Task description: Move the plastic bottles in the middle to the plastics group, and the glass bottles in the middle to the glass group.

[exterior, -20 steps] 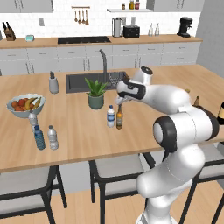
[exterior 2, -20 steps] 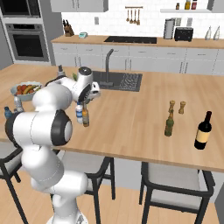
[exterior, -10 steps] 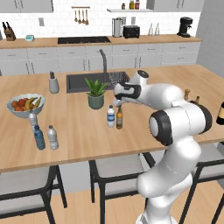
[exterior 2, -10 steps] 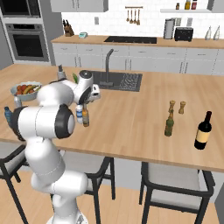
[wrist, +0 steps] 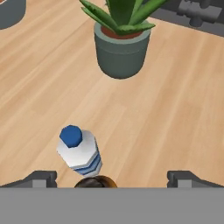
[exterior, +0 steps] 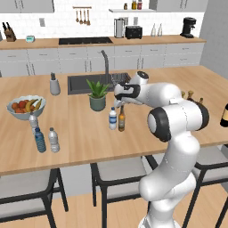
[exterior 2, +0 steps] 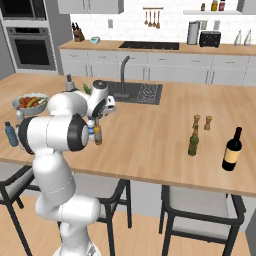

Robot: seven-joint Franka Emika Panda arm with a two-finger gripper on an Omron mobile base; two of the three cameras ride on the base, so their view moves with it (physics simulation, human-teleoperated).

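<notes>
A small plastic bottle with a blue-and-white label stands mid-counter. Close to its right side is the slim brown glass bottle. My gripper hovers open just above them. In the hand view the brown bottle's top sits between the fingertips, left of centre. The plastics group, a blue-tinted bottle and a clear one, stands at the left, with another small clear bottle behind it. The glass group, an olive-green bottle and a fat dark bottle, stands at the right.
A potted plant stands just behind the two middle bottles. A fruit bowl and a grey dispenser are on the left, the sink behind. Two shakers stand near the olive bottle.
The gripper has barely moved and is still just above the two middle bottles. Its jaws stay open and the bottles have not moved.
</notes>
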